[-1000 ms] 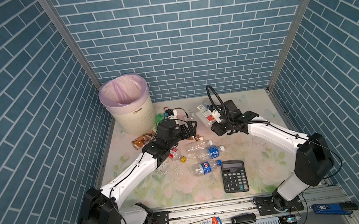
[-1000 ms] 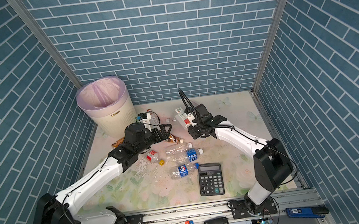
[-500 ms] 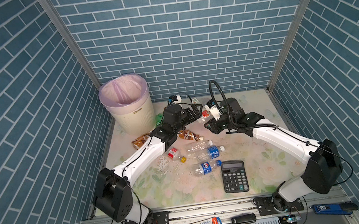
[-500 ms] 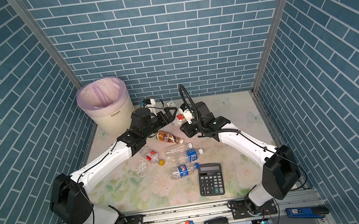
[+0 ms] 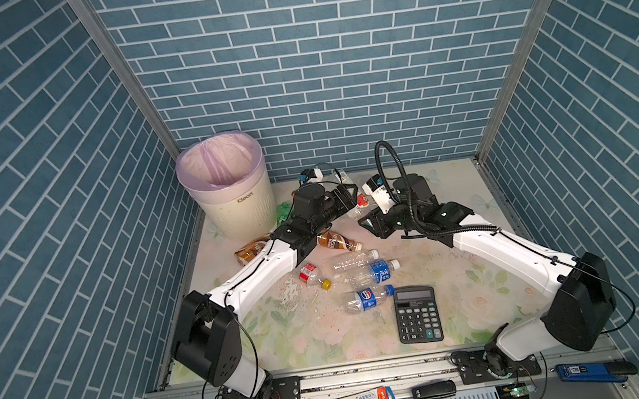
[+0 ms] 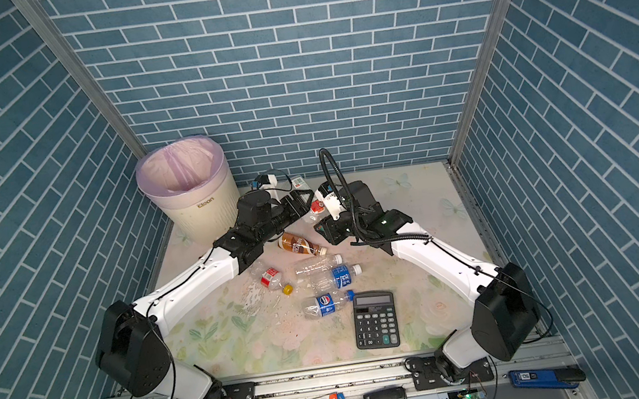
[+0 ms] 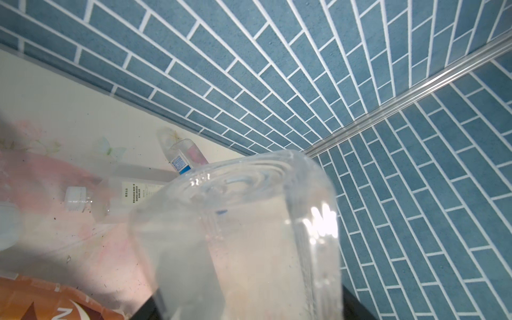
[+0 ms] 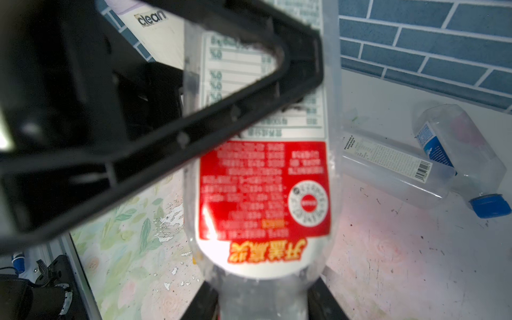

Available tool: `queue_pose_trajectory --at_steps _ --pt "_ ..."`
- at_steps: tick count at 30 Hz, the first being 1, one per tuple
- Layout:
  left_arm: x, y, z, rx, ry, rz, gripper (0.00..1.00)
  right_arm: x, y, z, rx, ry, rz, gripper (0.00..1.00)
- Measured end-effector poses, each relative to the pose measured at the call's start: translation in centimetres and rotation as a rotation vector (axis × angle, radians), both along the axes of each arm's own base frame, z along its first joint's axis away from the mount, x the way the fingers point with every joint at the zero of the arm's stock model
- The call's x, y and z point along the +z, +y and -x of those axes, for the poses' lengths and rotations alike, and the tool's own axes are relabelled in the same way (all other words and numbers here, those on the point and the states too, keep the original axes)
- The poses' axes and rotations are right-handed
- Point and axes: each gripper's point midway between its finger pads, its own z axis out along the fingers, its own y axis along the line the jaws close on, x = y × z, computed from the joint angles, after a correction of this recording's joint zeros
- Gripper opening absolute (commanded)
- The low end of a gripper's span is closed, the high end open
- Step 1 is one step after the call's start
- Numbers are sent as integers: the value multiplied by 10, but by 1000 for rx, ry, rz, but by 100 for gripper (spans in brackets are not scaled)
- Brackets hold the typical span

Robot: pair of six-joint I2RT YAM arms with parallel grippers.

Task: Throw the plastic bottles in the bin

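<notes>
**A:** Where is the bottle that's being handled?

**B:** The red-labelled bottle (image 8: 263, 194) is held between the two arms, toward the far side of the worktop (image 5: 327, 333). It is to the right of the bin (image 5: 244, 212) and not in it.

**A:** Which arm has it?

**B:** The right end effector (image 8: 260, 302) pinches its narrow end, with a dark finger on each side. The left end effector (image 5: 348, 200) reaches in from the bin side. One of its fingers crosses the label in the right wrist view, and the bottle's clear base fills the left wrist view. I cannot tell whether it has clamped on.

**A:** And the other bottles?

**B:** They are lying on the worktop. A brown coffee bottle (image 5: 336, 241) is just on the near side of the end effectors. The blue-labelled bottles (image 5: 375, 273) are in the middle, the nearest one just beside the calculator (image 5: 417, 313). The far bottles (image 8: 388, 163) lie close to the back wall.
</notes>
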Motion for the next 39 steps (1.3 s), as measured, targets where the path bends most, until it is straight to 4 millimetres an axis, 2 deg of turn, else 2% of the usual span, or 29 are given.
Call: queue_pose_trajectory --at_steps 2,9,15,23,26,31,36,39 --pt "3 0 -1 2 -5 12 62 0 1 0 0 -4 -4 41" --pt "4 0 -2 6 -10 20 54 0 0 2 -2 -12 -29 55" --pt "0 9 -5 34 -11 -2 54 13 -2 5 -5 -35 -55 63" --pt "3 21 -1 46 -23 -56 54 19 -5 5 -16 -51 -64 75" --pt "8 31 3 56 -33 -89 54 21 -6 5 -25 -53 -67 83" --pt "31 53 8 94 -76 -150 54 21 -7 4 -38 -49 -68 99" --pt "69 76 11 144 -153 -214 55 26 -6 4 -44 -55 -67 99" --pt "91 90 12 178 -197 -257 55 41 -4 2 -47 -81 -86 99"
